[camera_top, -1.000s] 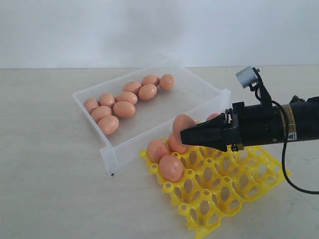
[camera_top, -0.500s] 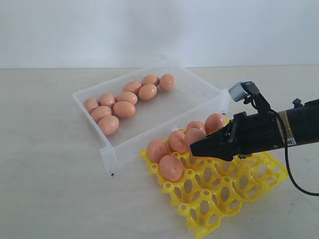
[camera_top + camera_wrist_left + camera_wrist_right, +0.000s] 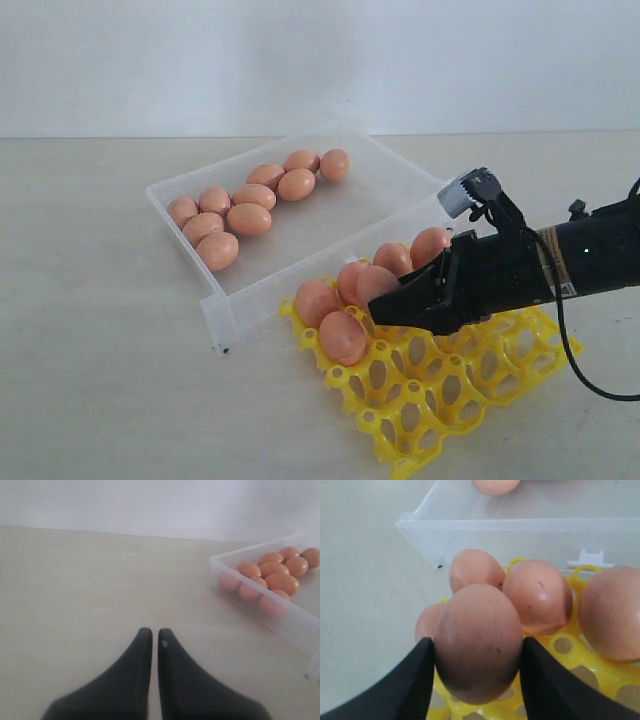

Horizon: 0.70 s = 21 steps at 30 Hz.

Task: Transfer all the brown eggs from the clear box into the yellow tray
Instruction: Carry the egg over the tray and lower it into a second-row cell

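Note:
My right gripper (image 3: 388, 308) is shut on a brown egg (image 3: 374, 284), holding it just above a cup of the yellow tray (image 3: 450, 382). In the right wrist view the black fingers (image 3: 422, 667) press both sides of this egg (image 3: 477, 645). Several other brown eggs (image 3: 343, 337) sit in the tray's cups nearest the clear box (image 3: 270, 290). Several more eggs (image 3: 249, 219) lie in the box's far left part. My left gripper (image 3: 154, 631) is shut and empty over bare table, with the box (image 3: 280, 617) and its eggs (image 3: 272, 575) off to one side.
The right arm and its cable (image 3: 570, 340) stretch across the tray's right side. The box's latch tab (image 3: 587, 557) faces the tray. A pale wall (image 3: 320, 60) backs the light table (image 3: 90, 380).
The right gripper has come down with the egg, from above the tray's seated eggs to just over a cup in the row in front of them. The eggs in the box have not moved.

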### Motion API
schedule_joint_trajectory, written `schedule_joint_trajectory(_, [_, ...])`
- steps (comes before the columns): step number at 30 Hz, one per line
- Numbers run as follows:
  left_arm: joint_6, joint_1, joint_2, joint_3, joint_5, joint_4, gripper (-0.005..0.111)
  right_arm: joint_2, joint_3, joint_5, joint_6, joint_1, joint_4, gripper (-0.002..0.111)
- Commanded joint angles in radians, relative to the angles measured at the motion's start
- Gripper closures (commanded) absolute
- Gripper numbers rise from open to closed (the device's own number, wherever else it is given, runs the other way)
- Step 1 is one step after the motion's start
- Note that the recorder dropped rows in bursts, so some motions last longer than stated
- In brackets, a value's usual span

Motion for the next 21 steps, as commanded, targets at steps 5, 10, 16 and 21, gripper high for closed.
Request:
schedule_joint_trajectory(5, [-0.001, 0.003, -0.003, 0.003, -0.004, -0.003, 0.103, 0.001, 0.0, 0.068, -0.03, 0.016, 0.022, 0.109])
schedule_joint_trajectory(10, [-0.001, 0.003, -0.003, 0.003, -0.004, -0.003, 0.103, 0.001, 0.0, 0.062, -0.027, 0.016, 0.037, 0.107])
schedule_joint_trajectory(16, [-0.001, 0.003, -0.003, 0.003, -0.004, -0.003, 0.103, 0.001, 0.0, 0.035, -0.027, 0.016, 0.037, 0.073])
schedule_joint_trajectory(21, [-0.001, 0.003, -0.003, 0.003, -0.004, -0.003, 0.103, 0.001, 0.0, 0.035, -0.022, 0.016, 0.037, 0.067])
